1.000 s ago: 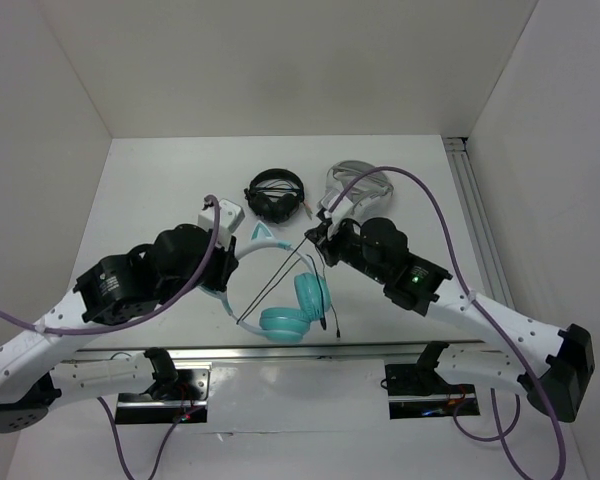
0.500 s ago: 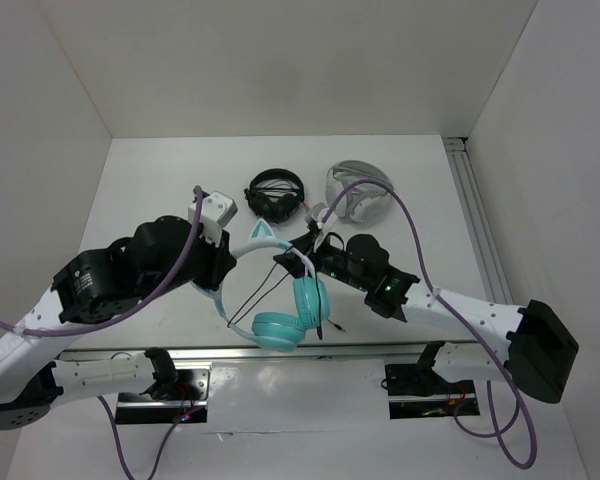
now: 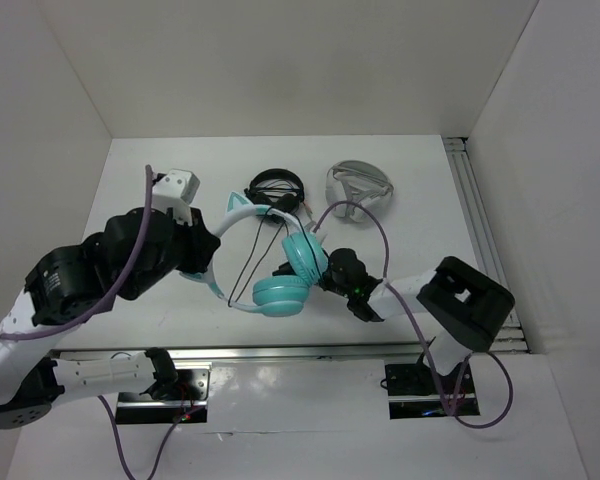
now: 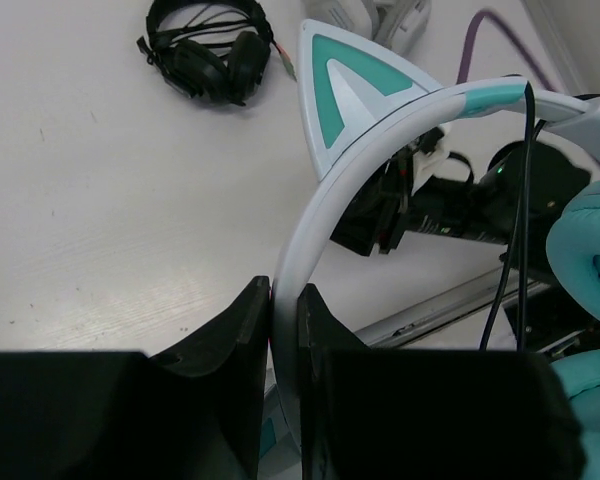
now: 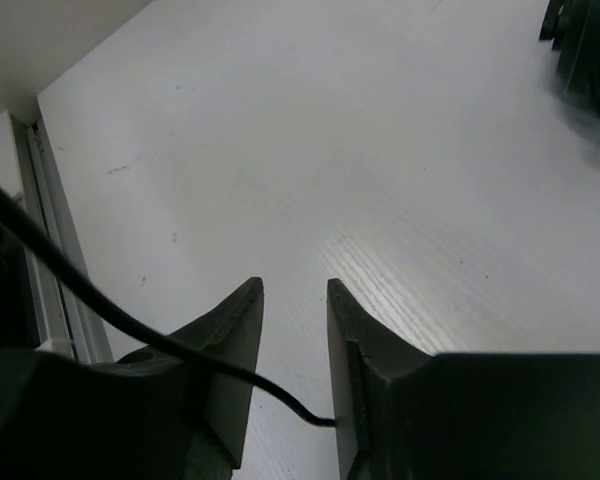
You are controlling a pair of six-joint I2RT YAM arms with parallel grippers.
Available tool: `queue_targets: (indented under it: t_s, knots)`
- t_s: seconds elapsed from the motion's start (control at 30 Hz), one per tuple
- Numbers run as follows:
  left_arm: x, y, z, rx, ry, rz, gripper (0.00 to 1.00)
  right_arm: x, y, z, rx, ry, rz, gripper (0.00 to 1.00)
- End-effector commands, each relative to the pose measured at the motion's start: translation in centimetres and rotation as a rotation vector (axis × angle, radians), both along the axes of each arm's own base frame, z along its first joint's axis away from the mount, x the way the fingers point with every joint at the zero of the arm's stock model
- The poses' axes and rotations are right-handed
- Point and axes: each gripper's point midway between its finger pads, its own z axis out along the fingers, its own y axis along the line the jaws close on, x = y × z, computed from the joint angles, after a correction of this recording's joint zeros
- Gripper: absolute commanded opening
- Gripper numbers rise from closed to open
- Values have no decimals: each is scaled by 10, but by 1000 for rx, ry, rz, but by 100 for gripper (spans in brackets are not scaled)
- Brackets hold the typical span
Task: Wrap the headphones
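Note:
The teal headphones (image 3: 280, 294) hang lifted above the table; their pale headband with cat ears (image 3: 235, 208) arches up to the left. My left gripper (image 3: 208, 262) is shut on the headband, which the left wrist view shows pinched between the jaws (image 4: 283, 290). The thin black cable (image 3: 248, 255) runs in strands across the headband's arc and also shows in the left wrist view (image 4: 525, 200). My right gripper (image 3: 320, 270) reaches in under the ear cups, low over the table. Its jaws (image 5: 293, 290) stand apart, and the cable (image 5: 130, 325) drapes over the left finger into the gap.
Black headphones (image 3: 275, 187) lie at the back middle, also in the left wrist view (image 4: 208, 50). White-grey headphones (image 3: 358, 187) lie to their right. A metal rail (image 3: 475, 230) runs along the table's right side. White walls enclose the table.
My left gripper has carried the headphones up and to the left. My right gripper has swung from behind the ear cups to low beneath them, its arm folding back.

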Motion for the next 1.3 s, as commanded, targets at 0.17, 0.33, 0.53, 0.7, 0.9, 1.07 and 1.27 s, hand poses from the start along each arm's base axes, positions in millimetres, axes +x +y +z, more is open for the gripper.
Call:
queue_targets:
  t_s: [0.17, 0.33, 0.53, 0.7, 0.9, 1.07, 1.27]
  knots:
    - [7, 14, 55, -239, -88, 148, 0, 2, 10, -13, 115, 13, 37, 17]
    - [6, 8, 47, -241, -59, 138, 0, 13, 15, -20, 134, 30, 37, 5]
    - [6, 17, 48, -270, -66, 183, 0, 10, 15, -12, 166, 26, 48, 0]
    - [16, 33, 41, -281, -67, 337, 0, -16, 13, -7, 137, 19, 27, 0]
    - [49, 71, 21, -239, -111, 671, 0, -71, 14, 3, -15, 3, -71, 0]
    - [78, 87, 11, -240, -94, 807, 0, -107, 19, 19, -146, 3, -77, 0]
    - [111, 95, 1, -312, -63, 825, 0, -144, 36, 36, -215, -22, -7, 0]
